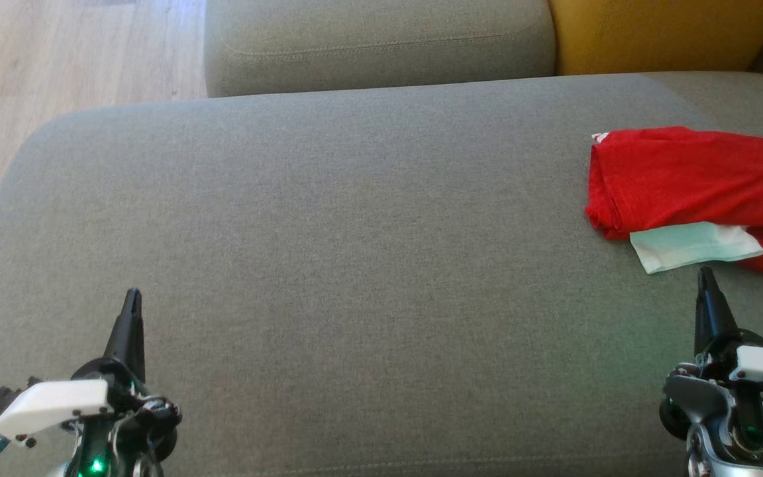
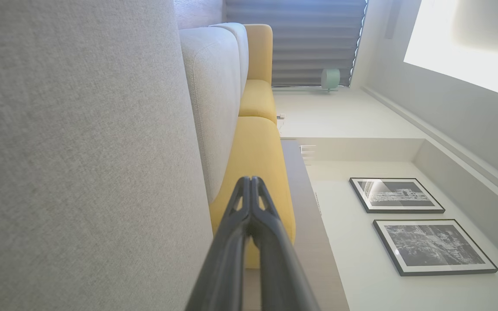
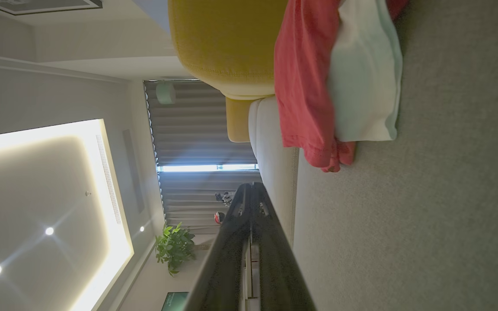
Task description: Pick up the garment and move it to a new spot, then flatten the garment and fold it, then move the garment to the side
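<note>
Noted red garment (image 1: 686, 182), bundled with a pale patch, at right edge of sofa seat (image 1: 355, 232), long axis roughly parallel to front edge. Lies just ahead of right hand (image 1: 705, 273), pinched closed, holding nothing. Left hand (image 1: 132, 295) likewise closed and empty near front left corner, well apart. Probably best reached from the right.

— What is in front of you?
— I see a big grey seat (image 1: 328, 218). It is soft and flat.
— Is anything on it?
— Yes, a red garment (image 1: 686, 179), folded up. It lies on the seat near the yellow cushion (image 1: 660, 33). A pale green and white bit (image 1: 693, 245) sticks out on the side away from the yellow cushion.
</note>
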Available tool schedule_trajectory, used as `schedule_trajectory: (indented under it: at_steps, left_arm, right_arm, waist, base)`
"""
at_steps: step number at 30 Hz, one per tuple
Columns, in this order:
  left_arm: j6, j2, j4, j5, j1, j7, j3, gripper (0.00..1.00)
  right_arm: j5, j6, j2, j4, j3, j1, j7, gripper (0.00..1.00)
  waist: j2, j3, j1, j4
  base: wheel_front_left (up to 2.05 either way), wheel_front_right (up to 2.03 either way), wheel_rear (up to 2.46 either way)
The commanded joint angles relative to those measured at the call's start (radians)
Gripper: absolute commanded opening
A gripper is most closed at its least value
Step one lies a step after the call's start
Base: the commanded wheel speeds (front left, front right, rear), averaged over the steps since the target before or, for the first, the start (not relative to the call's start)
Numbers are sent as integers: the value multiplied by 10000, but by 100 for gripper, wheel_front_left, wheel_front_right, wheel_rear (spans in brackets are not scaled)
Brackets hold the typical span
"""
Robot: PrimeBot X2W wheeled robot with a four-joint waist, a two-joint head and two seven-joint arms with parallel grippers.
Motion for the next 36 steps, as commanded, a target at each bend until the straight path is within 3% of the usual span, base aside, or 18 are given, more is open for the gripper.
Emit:
schedule_trajectory:
  at_steps: [1,36]
  left_arm:
    - [-75,159,-255,-88,-589,85,322,0]
    - [-75,128,-254,-52,-593,121,366,0]
  right_arm:
    - [73,-7,-54,-405,204,-220,60,0]
    - [74,-7,-54,-405,205,-220,59,0]
  waist:
    - [0,1,0,0]
    - [0,1,0,0]
  base:
    - [0,0,0]
    - [0,0,0]
